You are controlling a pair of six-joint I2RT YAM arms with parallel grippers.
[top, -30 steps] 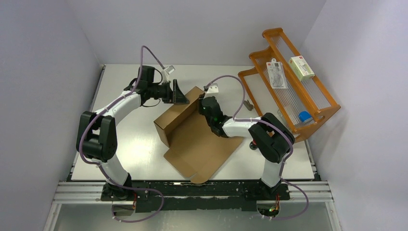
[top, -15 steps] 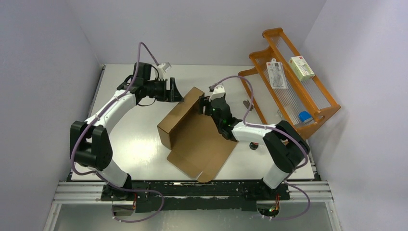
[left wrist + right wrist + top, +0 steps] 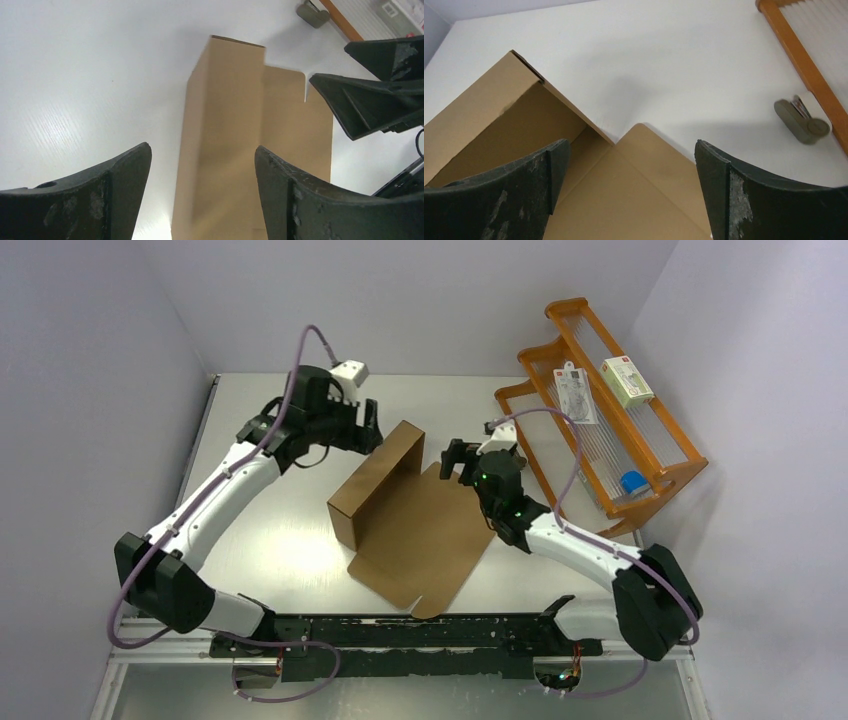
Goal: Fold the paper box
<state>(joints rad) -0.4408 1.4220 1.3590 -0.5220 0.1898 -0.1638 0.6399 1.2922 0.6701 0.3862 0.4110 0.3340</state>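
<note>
Both arms out over the white table (image 3: 280, 530) and the paper box (image 3: 415, 535) sits right in the middle, between my two pincers. It's plain brown cardboard: one long wall stands upright along its left edge with a short end panel turned in at the far corner, and the rest of the sheet lies flat, running toward the near edge. My left pincer (image 3: 368, 428) hangs just off the far end of that upright wall, fingers spread wide, nothing between them; the left wrist view looks straight down the wall's top edge through the gap (image 3: 202, 150). My right pincer (image 3: 452, 458) is spread wide too, empty, poised over the rounded far flap of the flat sheet (image 3: 630, 145). A small grey object (image 3: 801, 120) lies on the table by the orange rack (image 3: 570, 308). Up on the rack there's a white-and-green carton (image 3: 627, 380) with a red mark, a clear blister pack (image 3: 575, 395) and something blue (image 3: 632, 482). All print there is too small to read.
</note>
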